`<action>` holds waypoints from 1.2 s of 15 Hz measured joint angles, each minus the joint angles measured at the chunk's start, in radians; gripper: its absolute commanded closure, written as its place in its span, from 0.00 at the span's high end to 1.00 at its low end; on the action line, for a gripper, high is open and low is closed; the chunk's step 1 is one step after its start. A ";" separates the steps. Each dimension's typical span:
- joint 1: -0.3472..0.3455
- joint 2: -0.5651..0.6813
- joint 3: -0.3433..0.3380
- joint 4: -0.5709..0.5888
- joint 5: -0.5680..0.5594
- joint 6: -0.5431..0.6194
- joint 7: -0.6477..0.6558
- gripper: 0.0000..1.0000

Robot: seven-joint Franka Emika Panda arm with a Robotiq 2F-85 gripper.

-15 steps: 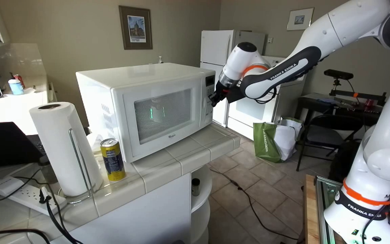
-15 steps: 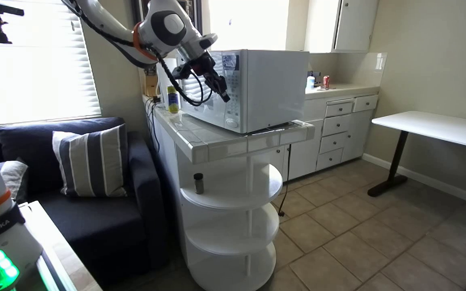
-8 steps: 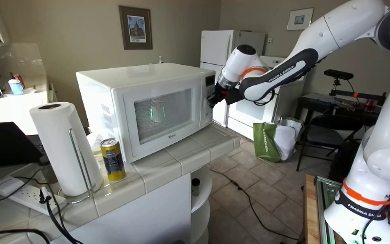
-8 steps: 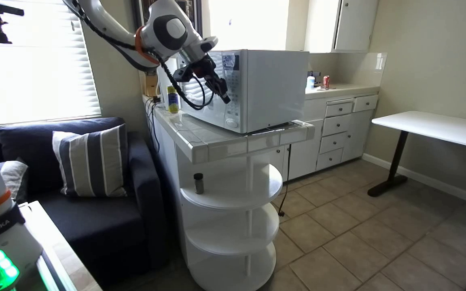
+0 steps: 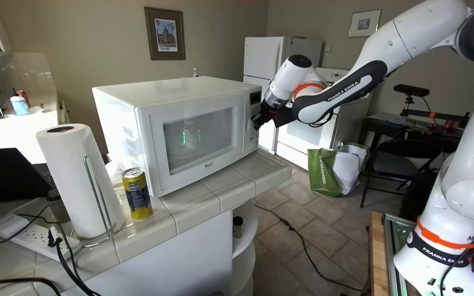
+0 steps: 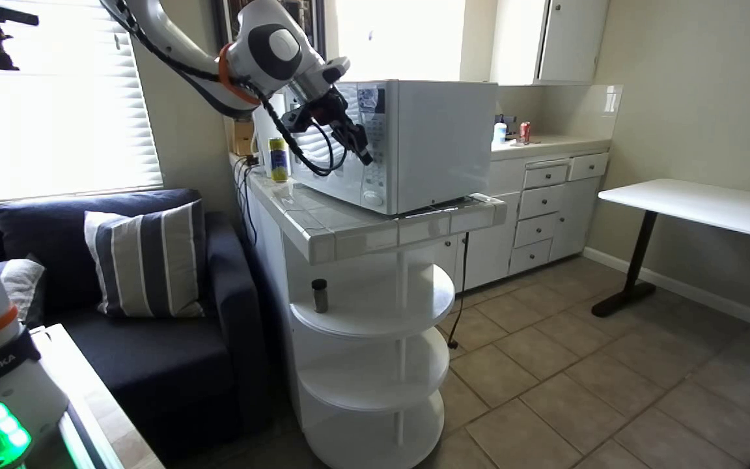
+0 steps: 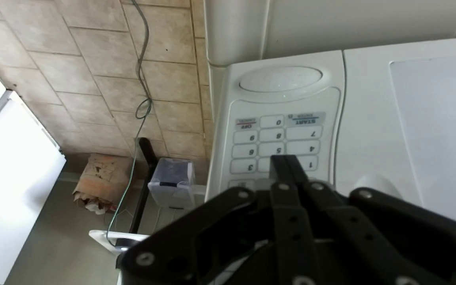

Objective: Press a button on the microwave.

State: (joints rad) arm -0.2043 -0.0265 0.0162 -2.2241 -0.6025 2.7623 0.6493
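You brought the jaws, closed tip to tip, slightly nearer the keypad (image 7: 277, 135) within the last second, so a press seemed close, though contact couldn't be told. The microwave (image 5: 187, 135) bearing it stood on the tiled worktop (image 5: 237, 177).

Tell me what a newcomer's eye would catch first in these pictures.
Probably the white arm, stretched toward the microwave on the counter in both exterior views. In the wrist view, the closed black gripper covers part of the keypad, which reads upside down there. Bright green lights, low at the left edge of an exterior view, would likely draw the eye next.
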 measured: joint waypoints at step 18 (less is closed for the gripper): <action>-0.013 0.006 -0.003 -0.012 -0.195 0.046 0.172 0.00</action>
State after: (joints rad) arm -0.2172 -0.0209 0.0129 -2.2357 -0.7971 2.8081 0.8216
